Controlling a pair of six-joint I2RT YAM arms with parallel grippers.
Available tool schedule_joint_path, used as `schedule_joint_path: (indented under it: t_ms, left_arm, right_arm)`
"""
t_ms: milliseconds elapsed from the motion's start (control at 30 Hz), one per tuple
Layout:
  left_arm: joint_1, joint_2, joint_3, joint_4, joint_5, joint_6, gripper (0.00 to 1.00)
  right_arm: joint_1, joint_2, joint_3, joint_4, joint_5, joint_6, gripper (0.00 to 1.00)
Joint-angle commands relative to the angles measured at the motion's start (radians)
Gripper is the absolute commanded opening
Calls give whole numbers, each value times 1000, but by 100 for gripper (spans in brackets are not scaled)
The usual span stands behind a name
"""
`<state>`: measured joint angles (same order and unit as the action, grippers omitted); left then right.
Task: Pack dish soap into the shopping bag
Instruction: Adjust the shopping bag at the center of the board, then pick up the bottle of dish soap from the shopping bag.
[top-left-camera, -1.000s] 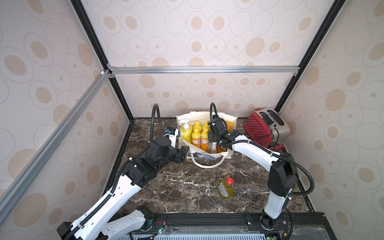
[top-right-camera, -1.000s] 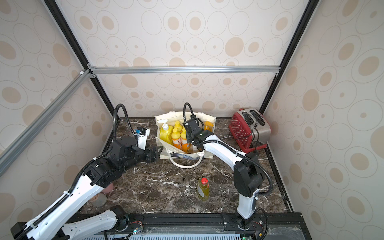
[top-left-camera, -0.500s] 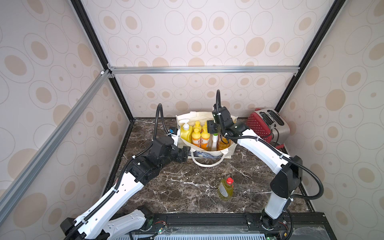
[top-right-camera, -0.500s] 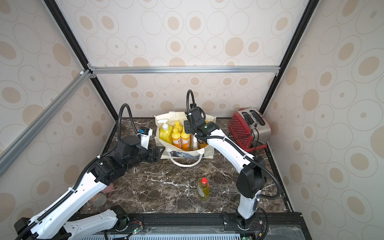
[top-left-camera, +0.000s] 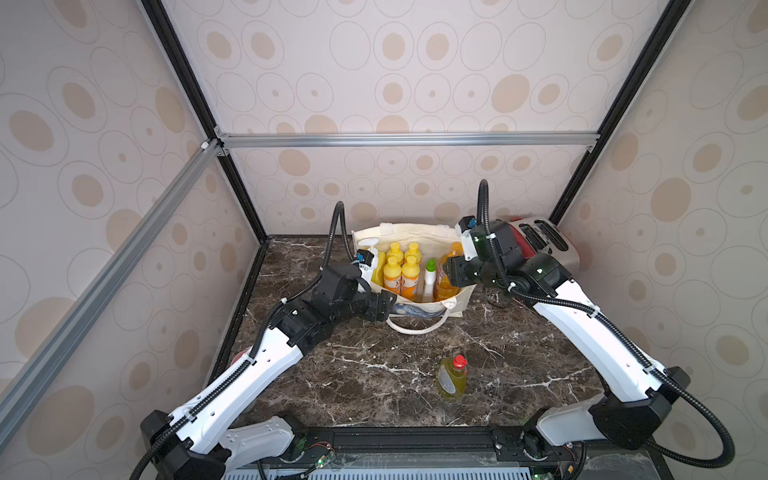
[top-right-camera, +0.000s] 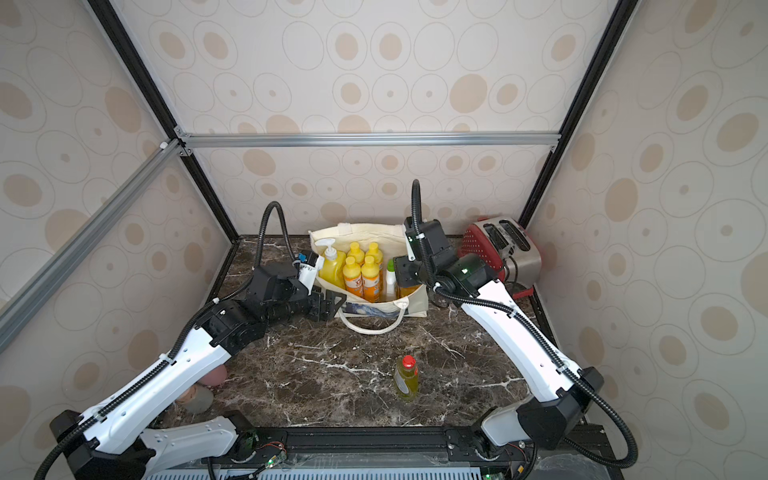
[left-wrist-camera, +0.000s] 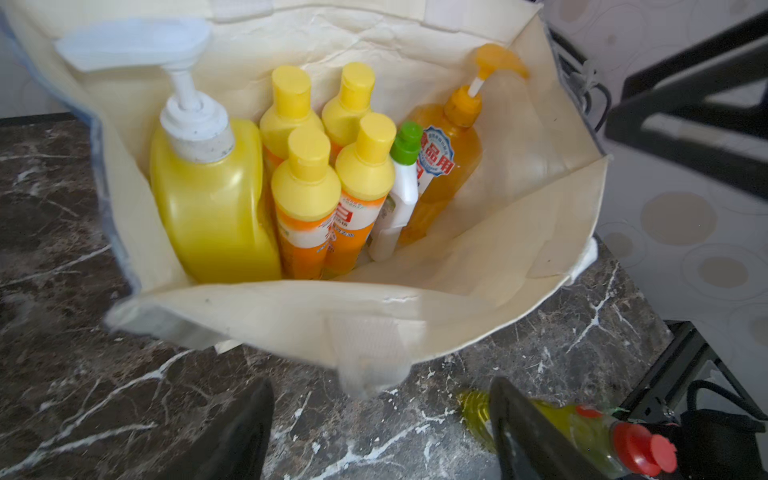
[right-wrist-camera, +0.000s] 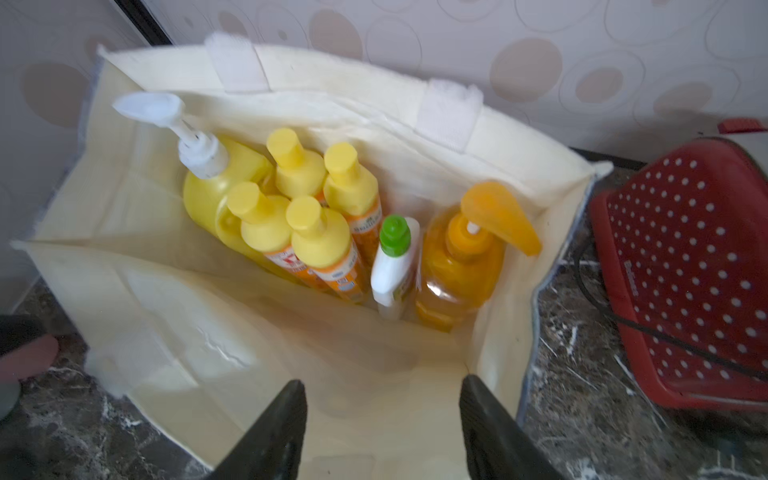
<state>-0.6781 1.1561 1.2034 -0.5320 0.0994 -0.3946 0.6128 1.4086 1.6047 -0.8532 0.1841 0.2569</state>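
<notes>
The left arm reaches low over the bench (top-left-camera: 365, 374), its forearm nearly level; the left claw (top-left-camera: 384, 305) points at the near left corner of the shopping bag (top-left-camera: 415, 235), just short of the cream rim; in the left wrist view its fingers (left-wrist-camera: 241, 436) stand wide apart with nothing between them.

The right arm slants up from its base, the wrist bent downward; the right claw (top-left-camera: 451, 270) hangs over the bag's right end; in the right wrist view its fingers (right-wrist-camera: 498, 432) are spread and empty.

Under and ahead of the right claw, seven bottles stand upright inside the bag: the amber orange-pump bottle (right-wrist-camera: 461, 257) closest; then the white green-capped bottle (right-wrist-camera: 392, 266); the four small orange yellow-capped bottles (right-wrist-camera: 320, 245) clustered together; the big yellow white-pump bottle (right-wrist-camera: 216, 187) farthest, at the end nearest the left claw.

The yellow-green red-capped bottle (top-left-camera: 451, 376) sits alone on the bench, well apart from both claws, toward the robot's base.

A red dotted toaster (top-right-camera: 498, 245) stands just beyond the right claw's outer side.
</notes>
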Motion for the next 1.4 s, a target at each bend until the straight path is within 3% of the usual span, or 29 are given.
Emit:
schedule_joint_path:
  t_ms: [0,433,800,1067,1367]
  left_arm:
    - [-22,32,96,55,66,17,80]
    - [-53,148,14,112,114,-45,80]
    - [-110,153,61,57,82,-23,79]
    - [-250,110,201,-51,71,11,79]
    - [-473,201,201,-72,-64,52,79]
  right_arm:
    - [-5,-4,-86,-111,31,8,60]
    - [9,-69,-339,-69,-103,60,53]
    - [7,-164,-273,-64,-88,24,55]
    - [-46,-247,-192,-97,-84,-7,57]
    - [-139,-323,-234,-125,-118,-25,57]
